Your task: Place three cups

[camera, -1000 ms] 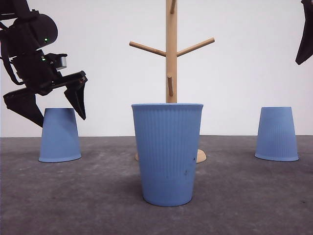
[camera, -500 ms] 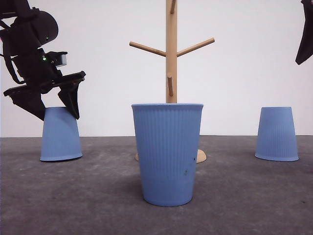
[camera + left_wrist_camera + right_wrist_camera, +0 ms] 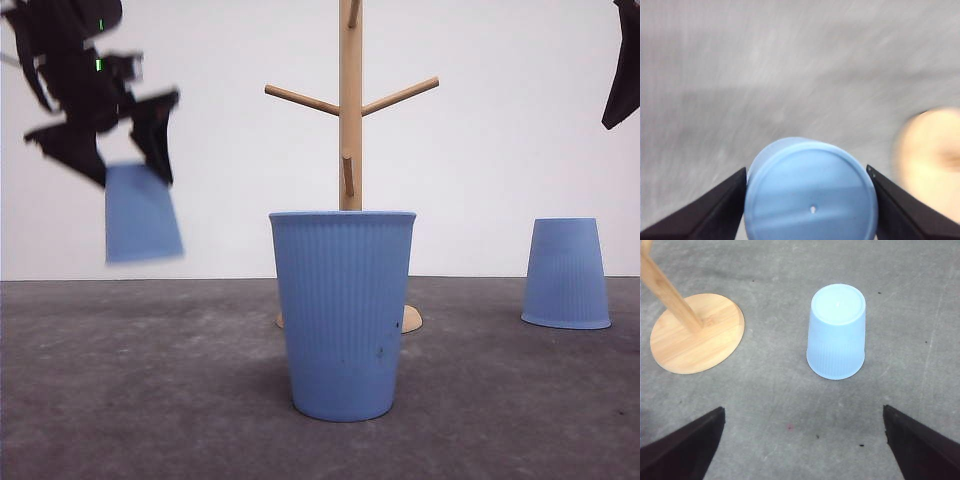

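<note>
Left gripper (image 3: 125, 165), far left, clamps an inverted blue cup (image 3: 143, 214) by its base end, held in the air above the table (image 3: 150, 400), image blurred. Upright cup (image 3: 342, 313) stands near centre, in front of wooden peg stand (image 3: 350, 110). Third cup (image 3: 566, 273), inverted, sits at right w/ right gripper (image 3: 802, 440) above it, jaws wide apart, nothing between them.

- Motion-blurred: lifted cup (image 3: 143, 213) and left claw (image 3: 112, 140).
- Cut off by frame edge: right claw (image 3: 625, 70), peg stand (image 3: 350, 110) top.
- Smeared: desk (image 3: 790, 75).
</note>
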`<action>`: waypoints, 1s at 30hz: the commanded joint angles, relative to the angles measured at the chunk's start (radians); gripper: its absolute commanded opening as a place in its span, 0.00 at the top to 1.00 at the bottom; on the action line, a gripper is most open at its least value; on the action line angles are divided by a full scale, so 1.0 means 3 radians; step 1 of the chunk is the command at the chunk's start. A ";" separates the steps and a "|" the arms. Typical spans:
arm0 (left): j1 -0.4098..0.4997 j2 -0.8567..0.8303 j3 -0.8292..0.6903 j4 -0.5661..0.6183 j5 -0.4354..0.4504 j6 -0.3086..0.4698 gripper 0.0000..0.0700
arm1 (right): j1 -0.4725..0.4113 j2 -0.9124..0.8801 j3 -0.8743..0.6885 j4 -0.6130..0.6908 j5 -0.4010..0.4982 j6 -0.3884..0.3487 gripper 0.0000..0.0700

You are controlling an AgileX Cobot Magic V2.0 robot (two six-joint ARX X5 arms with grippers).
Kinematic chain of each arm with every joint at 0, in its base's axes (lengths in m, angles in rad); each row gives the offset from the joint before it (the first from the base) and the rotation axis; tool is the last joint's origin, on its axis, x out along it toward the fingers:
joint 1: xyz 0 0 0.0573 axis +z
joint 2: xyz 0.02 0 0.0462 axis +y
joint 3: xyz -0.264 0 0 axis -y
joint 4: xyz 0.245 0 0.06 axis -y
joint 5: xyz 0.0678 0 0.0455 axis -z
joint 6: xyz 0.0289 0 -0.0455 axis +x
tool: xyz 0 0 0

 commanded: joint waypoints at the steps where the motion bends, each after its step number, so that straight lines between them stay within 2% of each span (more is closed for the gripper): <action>1: -0.0004 -0.0063 0.0188 -0.0036 0.0103 0.0072 0.45 | 0.0001 0.0020 0.0042 0.0033 -0.0005 -0.0026 0.08; 5: 0.0047 -0.0213 0.0366 -0.0064 0.0403 0.0070 0.45 | 0.0001 0.0020 0.0042 0.0032 -0.0005 -0.0026 0.08; 10: 0.0136 -0.0407 0.0429 0.0056 0.1001 0.0008 0.45 | 0.0001 0.0020 0.0042 0.0032 -0.0006 -0.0026 0.08; 13: 0.0173 -0.0466 0.0429 0.0165 0.1246 -0.0064 0.45 | 0.0001 0.0020 0.0042 0.0030 -0.0006 -0.0026 0.08; 19: 0.0190 -0.0464 0.0429 0.0509 0.1835 -0.0375 0.45 | 0.0001 0.0020 0.0042 0.0026 -0.0006 -0.0026 0.08; 23: 0.0146 -0.0462 0.0429 0.0736 0.1892 -0.0534 0.45 | 0.0001 0.0020 0.0042 0.0025 -0.0011 -0.0026 0.08; 30: -0.0020 -0.0297 0.0429 0.0752 0.1902 -0.0548 0.45 | 0.0001 0.0020 0.0042 0.0030 -0.0012 -0.0026 0.08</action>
